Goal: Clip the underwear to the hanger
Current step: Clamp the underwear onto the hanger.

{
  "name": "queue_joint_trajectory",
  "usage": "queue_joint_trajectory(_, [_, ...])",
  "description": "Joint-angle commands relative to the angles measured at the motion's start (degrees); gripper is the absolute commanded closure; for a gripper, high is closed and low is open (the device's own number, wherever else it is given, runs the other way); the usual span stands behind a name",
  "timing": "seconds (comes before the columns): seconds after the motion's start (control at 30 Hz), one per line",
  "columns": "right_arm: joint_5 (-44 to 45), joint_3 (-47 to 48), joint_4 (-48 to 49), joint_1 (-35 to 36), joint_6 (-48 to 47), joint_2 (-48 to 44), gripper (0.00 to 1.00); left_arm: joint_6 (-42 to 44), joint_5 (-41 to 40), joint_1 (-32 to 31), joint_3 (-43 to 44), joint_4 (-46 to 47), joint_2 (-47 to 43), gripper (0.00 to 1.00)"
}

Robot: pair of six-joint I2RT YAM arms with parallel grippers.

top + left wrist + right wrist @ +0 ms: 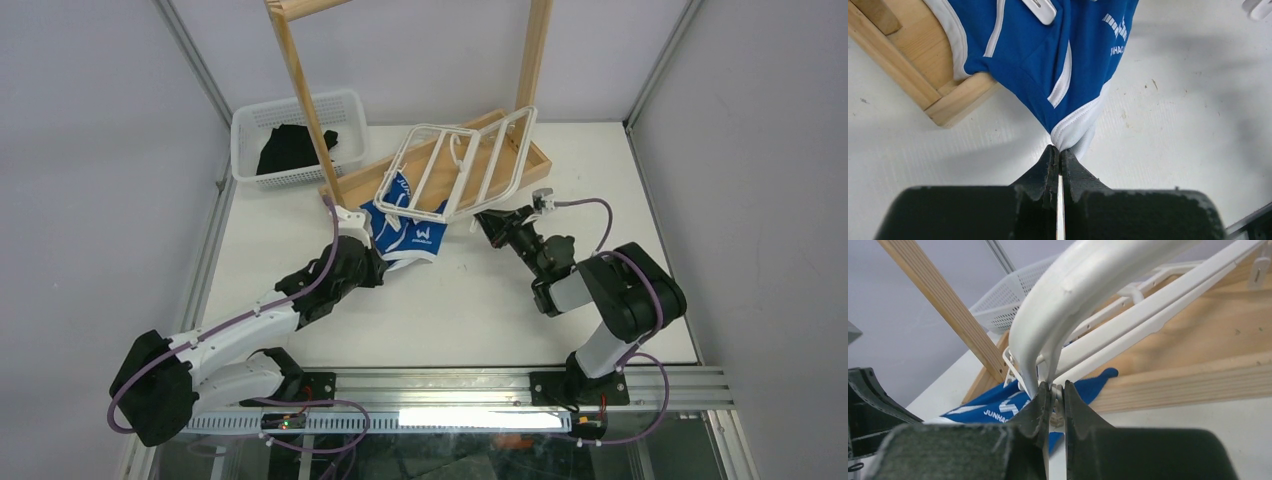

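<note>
Left pincer [1059, 150]: jaws together, clamped on the white-trimmed hem of the underwear [1038, 55]. Fabric runs taut up and away from the tips.
Right pincer [1057, 387]: jaws nearly together, clamped on a thin white part of the hanger [460, 165] right under its near rounded corner.
Both arms reach in over the white tabletop [450, 310], left from the near-left, right from the near-right. The pincer tips are near each other but apart.
Underwear: mid-tabletop, between the two pincers, under the hanger's near-left corner. Upper part is bunched at the hanger's edge, and the lower part with the white logo drapes towards the tabletop. One side overlaps the corner of the wooden rack [305, 100] base.
Small white clip [1040, 7] lies against the blue fabric at the top of the left wrist view. Can't tell if it's biting.
Hanger: tilted, near edge low at the right pincer, far edge higher, sitting over the rack's base frame between the two uprights. Hook is visible inside the frame.
Far left: white mesh basket [245, 150] just beside the rack's left upright, black garment [290, 150] inside.
</note>
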Motion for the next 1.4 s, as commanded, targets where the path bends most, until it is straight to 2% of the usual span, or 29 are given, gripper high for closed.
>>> queue_joint_trajectory(0.0, [2.21, 3.55, 7.19, -0.09, 1.66, -4.84, 1.0, 1.69, 0.22, -0.65, 2.28, -2.68, -2.21, 1.0])
queue_joint_trajectory(0.23, [2.88, 2.21, 7.19, -0.07, 1.74, -3.89, 1.0, 1.84, 0.55, -0.62, 2.99, -6.05, -2.14, 1.0])
queue_joint_trajectory(0.33, [3.21, 0.92, 7.19, 0.05, 1.2, -2.49, 1.0, 1.59, -0.63, -0.62, 3.26, -7.59, -2.97, 0.82])
queue_joint_trajectory(0.43, [3.26, 0.4, 7.17, 0.05, 0.71, -1.32, 1.0, 2.36, -0.67, -0.66, 4.42, -8.54, -3.71, 0.68])
queue_joint_trajectory(0.63, [3.06, 0.84, 7.19, 0.07, 0.5, -0.48, 1.0, 7.91, 0.36, -2.66, 9.77, -8.0, -2.48, 0.57])
queue_joint_trajectory(0.97, [2.52, 1.88, 7.19, 0.07, 0.54, -0.15, 1.0, 10.82, -5.02, -11.91, 15.06, 5.97, 16.48, 0.45])
queue_joint_trajectory(1.13, [2.12, 2.13, 7.19, 0.12, 0.72, -0.04, 1.0, 9.95, -9.63, -13.21, 18.54, 10.94, 26.79, 0.32])
queue_joint_trajectory(1.37, [2.08, 2.22, 7.19, 0.09, 0.54, -0.21, 1.0, 9.37, -21.91, -14.44, 24.16, 12.98, 38.43, 0.26])
